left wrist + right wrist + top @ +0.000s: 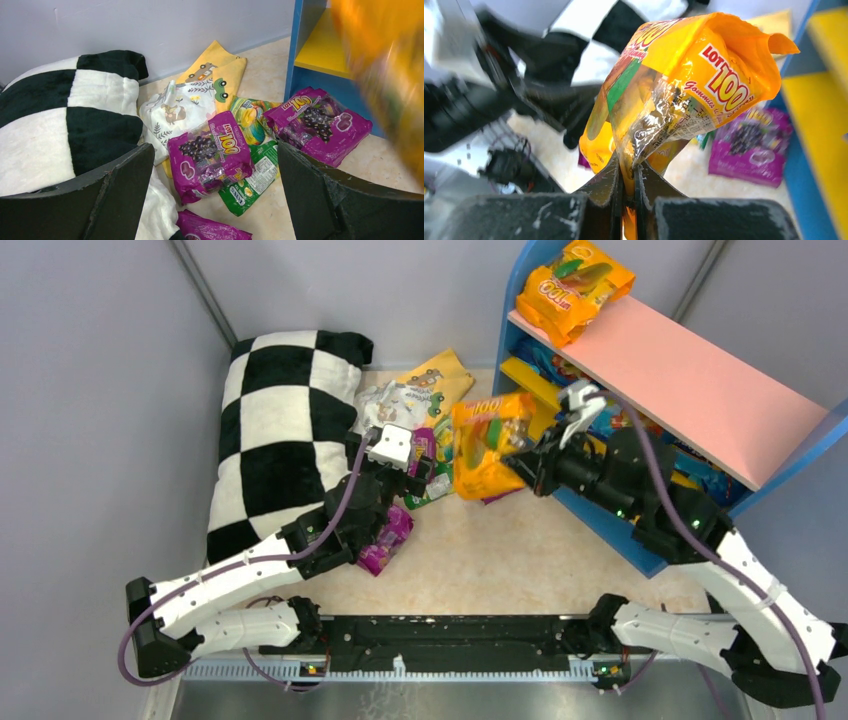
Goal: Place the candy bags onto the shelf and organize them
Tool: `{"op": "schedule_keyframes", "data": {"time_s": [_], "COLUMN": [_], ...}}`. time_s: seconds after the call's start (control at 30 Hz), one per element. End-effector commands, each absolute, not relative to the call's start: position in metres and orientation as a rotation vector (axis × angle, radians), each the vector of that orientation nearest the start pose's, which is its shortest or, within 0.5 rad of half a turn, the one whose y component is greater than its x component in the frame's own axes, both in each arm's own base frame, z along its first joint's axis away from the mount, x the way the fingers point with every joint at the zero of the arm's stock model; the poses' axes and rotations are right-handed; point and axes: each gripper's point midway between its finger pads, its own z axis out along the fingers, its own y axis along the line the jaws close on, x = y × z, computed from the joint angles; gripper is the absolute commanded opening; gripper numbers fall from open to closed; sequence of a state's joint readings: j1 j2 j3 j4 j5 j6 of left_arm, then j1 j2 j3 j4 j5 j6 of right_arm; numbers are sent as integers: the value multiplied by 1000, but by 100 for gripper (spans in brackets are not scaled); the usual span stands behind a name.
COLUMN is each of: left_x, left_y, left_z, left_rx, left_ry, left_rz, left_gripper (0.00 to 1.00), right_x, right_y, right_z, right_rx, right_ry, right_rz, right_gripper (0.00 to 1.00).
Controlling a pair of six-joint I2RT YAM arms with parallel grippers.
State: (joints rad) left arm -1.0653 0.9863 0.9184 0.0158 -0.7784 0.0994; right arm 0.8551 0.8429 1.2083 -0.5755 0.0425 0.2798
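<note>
Holding an orange bag (674,95) by one edge in the clenched right end effector (626,172), raised off the worktop (500,540) just beside the shelf (690,380). Hovering with the left end effector (214,150) released, over two purple bags (210,155) and a green bag (252,180) near a checkered pillow (280,430). Up on the shelf's pink top, a second orange bag (572,288).
</note>
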Motion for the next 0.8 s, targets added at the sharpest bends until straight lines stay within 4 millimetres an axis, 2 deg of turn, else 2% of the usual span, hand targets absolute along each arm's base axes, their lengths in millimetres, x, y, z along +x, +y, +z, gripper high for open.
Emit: {"op": "schedule_keyframes", "data": {"time_s": [0.0, 0.07, 0.1, 0.2, 0.33, 0.43, 0.53, 0.6, 0.77], "left_x": [262, 261, 261, 261, 260, 259, 258, 258, 258], "left_y": [-208, -208, -208, -208, -210, -211, -212, -213, -217], "left_z": [353, 354, 355, 355, 356, 356, 356, 356, 354], "left_rx": [261, 260, 261, 261, 263, 266, 266, 269, 278], "left_ry": [1527, 1523, 1522, 1523, 1523, 1524, 1525, 1526, 1535], "left_rz": [-154, -162, -164, -167, -185, -199, -208, -214, -227], "left_gripper": [98, 98, 98, 98, 98, 98, 98, 99, 98], "right_x": [204, 213, 216, 223, 234, 239, 245, 250, 275], "right_y": [190, 173, 159, 132, 102, 76, 55, 50, 46], "right_z": [487, 513, 532, 560, 584, 593, 593, 591, 582], "right_rx": [-292, -227, -174, -90, 33, 144, 220, 248, 261], "right_ry": [1532, 1507, 1477, 1459, 1432, 1405, 1387, 1374, 1401], "right_rz": [703, 616, 568, 440, 291, 166, 7, -54, -70], "right_gripper": [0, 0, 0, 0, 0, 0, 0, 0, 0]}}
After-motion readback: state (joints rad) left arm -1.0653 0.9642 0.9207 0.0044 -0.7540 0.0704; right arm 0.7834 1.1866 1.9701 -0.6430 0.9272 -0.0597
